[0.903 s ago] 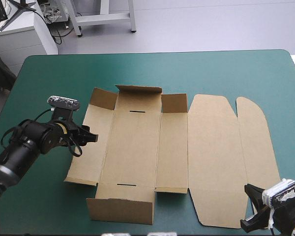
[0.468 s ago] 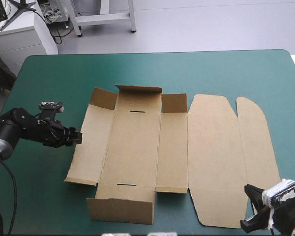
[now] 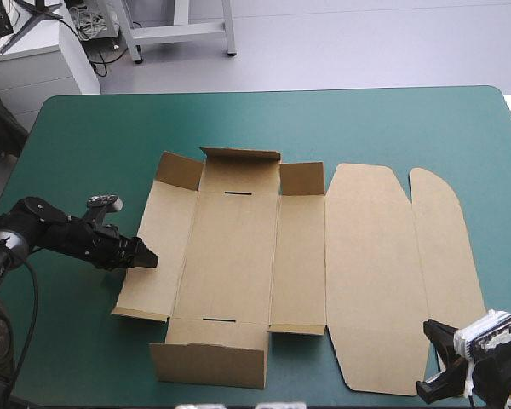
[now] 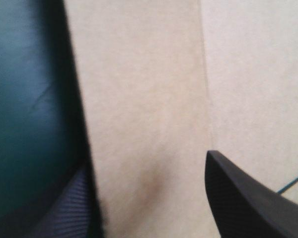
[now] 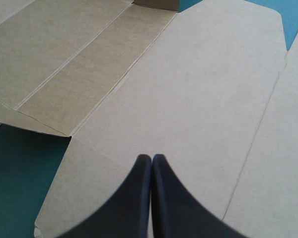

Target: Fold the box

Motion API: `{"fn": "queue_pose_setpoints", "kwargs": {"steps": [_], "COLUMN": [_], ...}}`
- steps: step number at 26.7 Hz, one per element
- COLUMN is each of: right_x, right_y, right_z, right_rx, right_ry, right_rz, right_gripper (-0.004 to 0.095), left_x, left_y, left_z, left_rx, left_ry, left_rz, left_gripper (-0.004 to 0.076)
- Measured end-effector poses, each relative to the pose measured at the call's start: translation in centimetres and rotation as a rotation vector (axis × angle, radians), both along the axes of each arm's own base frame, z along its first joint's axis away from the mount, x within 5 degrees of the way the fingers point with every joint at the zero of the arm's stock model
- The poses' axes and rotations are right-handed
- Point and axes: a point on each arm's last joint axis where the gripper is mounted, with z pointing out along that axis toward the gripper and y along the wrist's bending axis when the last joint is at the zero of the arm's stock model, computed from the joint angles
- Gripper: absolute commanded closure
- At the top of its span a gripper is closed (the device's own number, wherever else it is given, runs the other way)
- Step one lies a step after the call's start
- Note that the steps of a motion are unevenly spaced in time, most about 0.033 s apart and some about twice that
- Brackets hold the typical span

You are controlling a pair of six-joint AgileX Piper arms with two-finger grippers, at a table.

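High view: the box lies spread out mid-counter with its end flaps raised. The left jaws are at its left edge, the right jaws by the near right corner. Left wrist: left jaws wide, straddling that edge. Right wrist: right jaws pressed together above flat board.

black round-jointed left arm | left gripper: black fin-shaped fingers, one finely ribbed | right wrist: white wrap, yellow mark at its 5 o'clock | right gripper: smooth black fins
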Motion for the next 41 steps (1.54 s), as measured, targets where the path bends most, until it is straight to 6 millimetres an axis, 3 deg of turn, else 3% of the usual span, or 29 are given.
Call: {"fn": "queue_pose_setpoints", "kwargs": {"steps": [11, 22, 28, 31, 33, 41], "right_x": [0.0, 0.0, 0.0, 0.0, 0.0, 0.0], "right_y": [0.0, 0.0, 0.0, 0.0, 0.0, 0.0], "right_z": [0.0, 0.0, 0.0, 0.0, 0.0, 0.0], "right_rx": [0.0, 0.0, 0.0, 0.0, 0.0, -0.001], "right_ry": [0.0, 0.0, 0.0, 0.0, 0.0, 0.0], "right_rz": [0.0, 0.0, 0.0, 0.0, 0.0, 0.0], "right_gripper": [0.0923, 0.0923, 0.0923, 0.0923, 0.0923, 0.0923], "left_x": [-0.2, -0.7, -0.4, -0.2, -0.1, 0.5], "left_y": [-0.9, -1.1, -1.9, -2.8, -3.1, -3.3], "left_z": [0.1, -1.9, -2.3, -2.5, -2.5, -1.8], "left_rx": [-0.117, -0.148, -0.166, -0.141, -0.136, -0.138], "left_ry": [-0.014, 0.069, 0.07, 0.05, 0.041, -0.015], "left_rz": [-0.05, -0.042, -0.037, -0.056, -0.051, -0.104], "left_gripper": [0.0273, 0.0283, 0.0454, 0.0668, 0.0732, 0.0734]}}
